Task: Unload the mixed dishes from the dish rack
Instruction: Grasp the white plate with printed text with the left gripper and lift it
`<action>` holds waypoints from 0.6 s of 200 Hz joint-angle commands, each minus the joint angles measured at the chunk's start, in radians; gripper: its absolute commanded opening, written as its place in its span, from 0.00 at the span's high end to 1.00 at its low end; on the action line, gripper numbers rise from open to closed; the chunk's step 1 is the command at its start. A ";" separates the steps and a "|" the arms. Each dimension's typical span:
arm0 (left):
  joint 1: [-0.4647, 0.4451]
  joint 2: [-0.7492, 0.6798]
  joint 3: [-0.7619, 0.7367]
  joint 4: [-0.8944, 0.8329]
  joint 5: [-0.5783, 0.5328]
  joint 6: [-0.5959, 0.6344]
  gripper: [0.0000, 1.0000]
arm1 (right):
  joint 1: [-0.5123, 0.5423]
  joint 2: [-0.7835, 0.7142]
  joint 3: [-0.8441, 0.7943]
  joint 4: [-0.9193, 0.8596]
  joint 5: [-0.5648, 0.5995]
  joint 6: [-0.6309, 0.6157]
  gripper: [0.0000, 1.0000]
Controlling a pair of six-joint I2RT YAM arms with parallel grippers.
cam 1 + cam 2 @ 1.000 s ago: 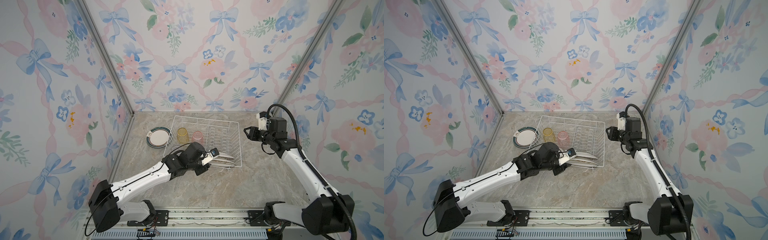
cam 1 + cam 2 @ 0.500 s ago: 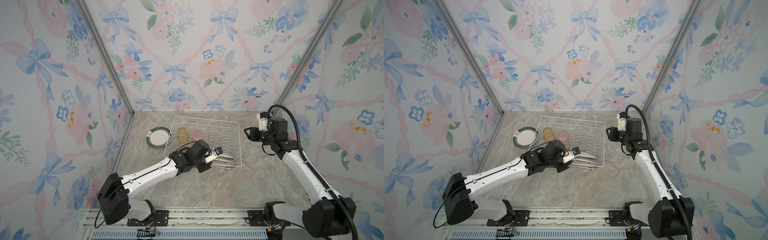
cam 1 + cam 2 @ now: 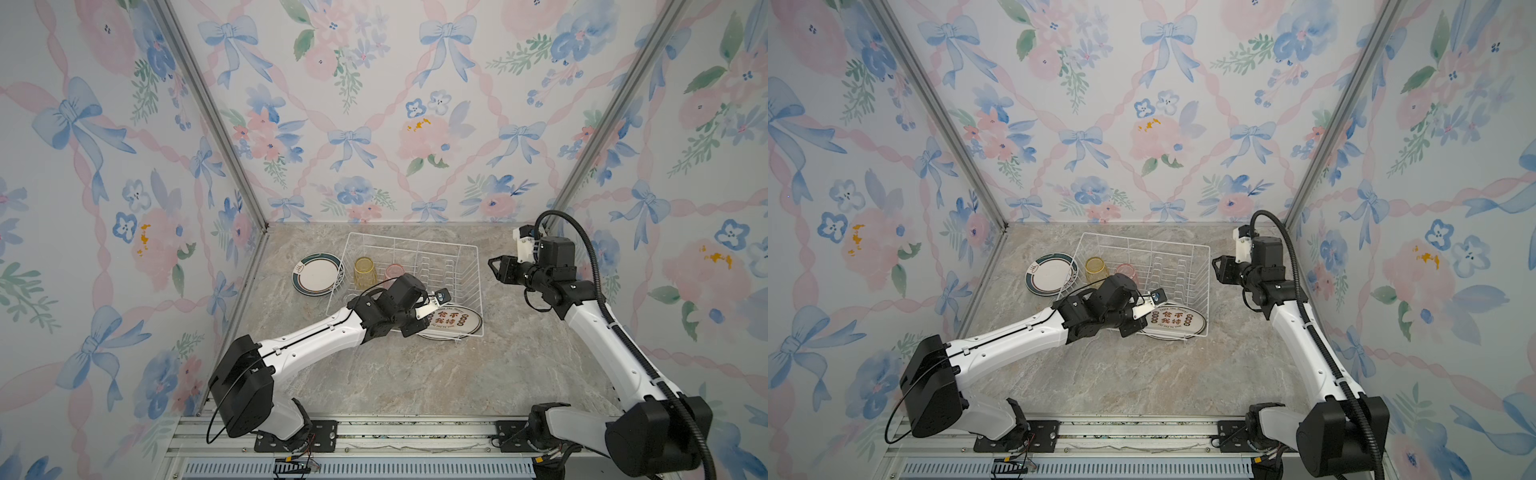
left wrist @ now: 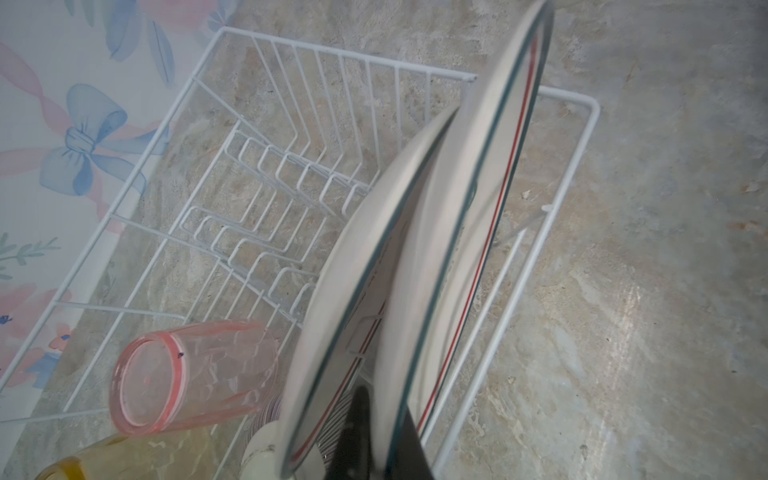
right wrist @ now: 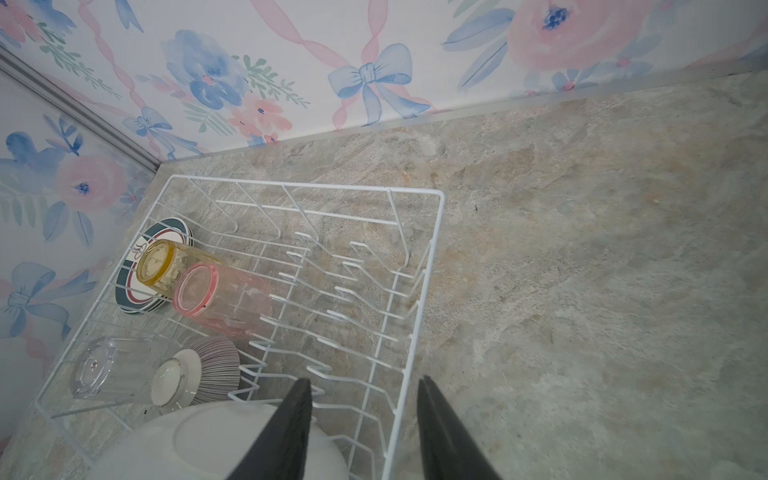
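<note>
The white wire dish rack [image 3: 415,248] [image 3: 1144,245] stands at the back middle of the table. At its near end, plates lean together; the top one is a red-lettered plate [image 3: 452,321] [image 3: 1177,322]. My left gripper [image 3: 428,312] [image 4: 384,405] is shut on the rim of a plate [image 4: 432,257], with another plate [image 4: 353,282] beside it. A yellow tumbler [image 3: 365,272] [image 5: 166,262], a pink tumbler [image 3: 392,272] [image 4: 195,374], a clear tumbler [image 5: 108,370] and a ribbed bowl [image 5: 216,368] sit in the rack. My right gripper [image 3: 495,266] [image 5: 365,399] hangs open and empty over the rack's right rim.
Green-rimmed plates [image 3: 318,273] [image 3: 1050,273] lie stacked on the table just left of the rack. Flowered walls close in the left, back and right sides. The marble tabletop [image 3: 436,374] stretches from the rack to the front rail.
My left gripper has pushed a little further into the rack's near end and closed on the plate's rim. The right arm has stayed still.
</note>
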 commanded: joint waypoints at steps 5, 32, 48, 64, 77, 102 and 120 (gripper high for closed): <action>-0.005 0.008 0.022 -0.019 0.049 -0.012 0.95 | 0.014 -0.024 -0.018 -0.025 0.004 -0.018 0.56; -0.001 0.001 0.017 -0.008 0.046 -0.015 0.94 | 0.012 -0.022 -0.017 -0.026 0.003 -0.021 0.56; 0.000 -0.012 0.006 0.015 0.043 -0.019 0.94 | 0.014 -0.022 -0.017 -0.027 0.004 -0.022 0.56; 0.001 -0.033 -0.006 0.045 0.036 -0.025 0.95 | 0.014 -0.022 -0.016 -0.027 0.003 -0.023 0.56; 0.001 -0.050 -0.013 0.066 0.023 -0.026 0.95 | 0.014 -0.022 -0.016 -0.025 -0.002 -0.027 0.56; 0.024 -0.081 -0.009 0.085 0.031 -0.043 0.95 | 0.013 -0.034 -0.016 -0.023 -0.019 -0.038 0.56; 0.059 -0.101 -0.002 0.088 0.065 -0.063 0.95 | 0.013 -0.046 -0.016 -0.017 -0.049 -0.051 0.56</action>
